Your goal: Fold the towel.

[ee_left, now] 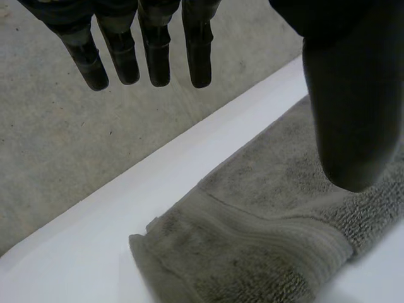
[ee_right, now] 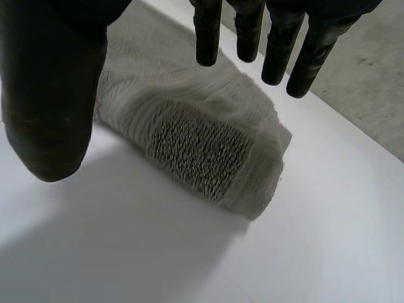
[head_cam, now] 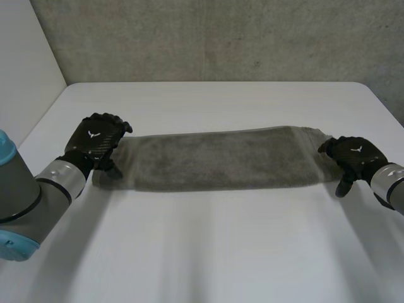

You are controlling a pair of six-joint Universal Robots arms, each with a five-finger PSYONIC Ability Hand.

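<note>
Across the middle of the white table (head_cam: pixel 208 252) lies the grey towel (head_cam: pixel 214 161), folded into a long fuzzy strip. The left hand (head_cam: pixel 98 142) and right hand (head_cam: pixel 352 154) are at its ends, fingers spread, gripping nothing. Rough concrete wall (head_cam: pixel 221 38) behind.

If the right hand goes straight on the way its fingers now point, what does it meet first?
Probably the towel: its near end lies right ahead of the right hand, between thumb and fingers. The gap to it is hard to judge.
</note>
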